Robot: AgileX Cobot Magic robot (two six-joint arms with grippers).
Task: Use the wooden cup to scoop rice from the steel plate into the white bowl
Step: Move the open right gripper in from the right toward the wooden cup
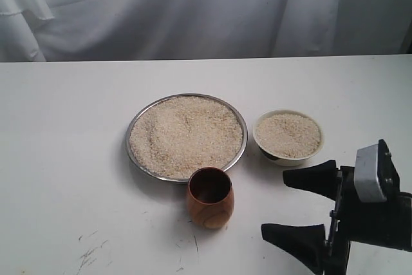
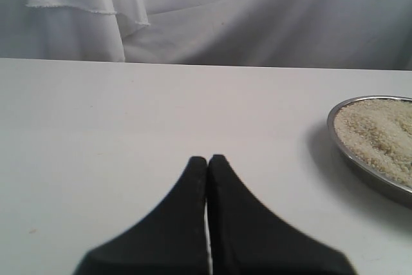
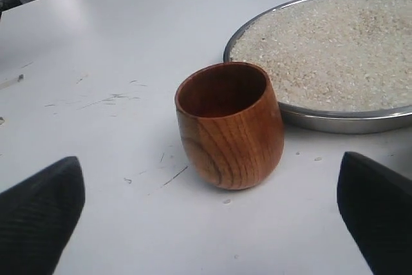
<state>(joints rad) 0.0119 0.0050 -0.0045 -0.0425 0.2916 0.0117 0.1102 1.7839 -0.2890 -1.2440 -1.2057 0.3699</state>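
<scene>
Exterior view: the steel plate (image 1: 129, 149) sits mid-worktop (image 1: 64, 159), covered with a broad layer of rice (image 1: 187, 134). Just beside it, on the right, the white bowl (image 1: 302, 161) holds rice almost up to its rim. The wooden cup (image 1: 210, 199) stands upright on the worktop, close against the plate's near rim, and nothing is holding it. The right hand (image 1: 273, 204) is low at the right edge, its 2 fingers spread wide and pointing toward the cup but well short of it. The left hand does not show here.

Left wrist view: the left hand (image 2: 207, 159) has its 2 fingers pressed together with nothing between them. It hangs over bare worktop, with the plate's rim (image 2: 331, 127) and some rice (image 2: 380, 130) off to one side.

Right wrist view: the cup (image 3: 230, 127) stands between the spread fingers of the right hand (image 3: 206, 214), and neither touches it. Its inside looks dark and empty. The plate (image 3: 335, 120) lies just behind it.

With the bowl this full, the filling looks largely done. The plate holds plenty more, so any further scoop would start with gripping the cup.
</scene>
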